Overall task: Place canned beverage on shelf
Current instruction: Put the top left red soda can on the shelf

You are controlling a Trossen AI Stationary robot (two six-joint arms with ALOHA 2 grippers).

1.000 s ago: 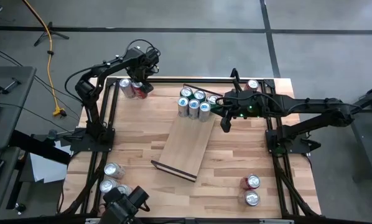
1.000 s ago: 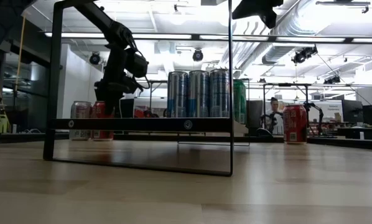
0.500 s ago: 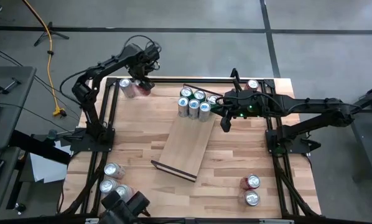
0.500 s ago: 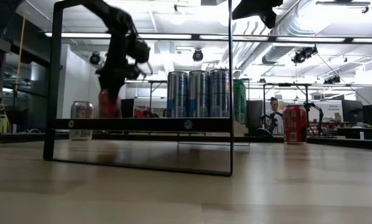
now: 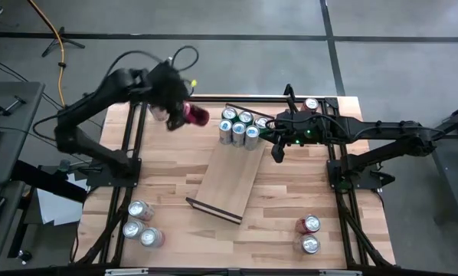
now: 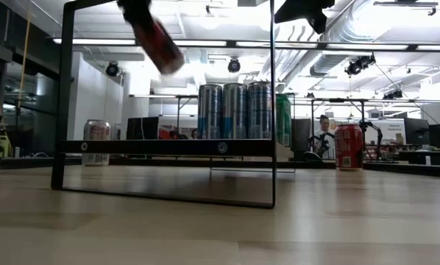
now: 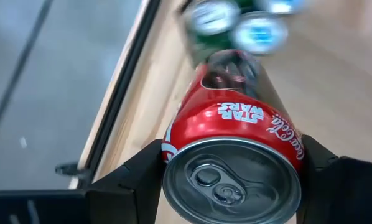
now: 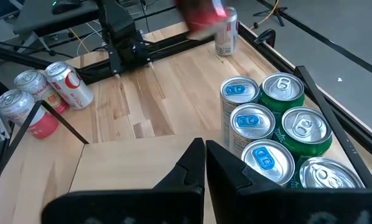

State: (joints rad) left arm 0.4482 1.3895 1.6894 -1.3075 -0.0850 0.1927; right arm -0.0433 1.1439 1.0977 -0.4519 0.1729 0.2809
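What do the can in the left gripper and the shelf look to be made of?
Red can: seemingly aluminium, with a glossy printed wall and a bare silvery pull-tab lid. Shelf: pale wood-look board with matte grain, possibly laminate; its end rails look like thin dark metal.

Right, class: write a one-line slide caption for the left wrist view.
Left tool gripping a red cola can, carried tilted above the wooden table toward the cans grouped ahead.

My high camera looks down on the table (image 5: 175, 180) at an angle; the low one sits at tabletop level facing the room. Wrist cameras ride close. High, low and right wrist views share the shelf (image 5: 229, 180) cans (image 5: 238, 126)
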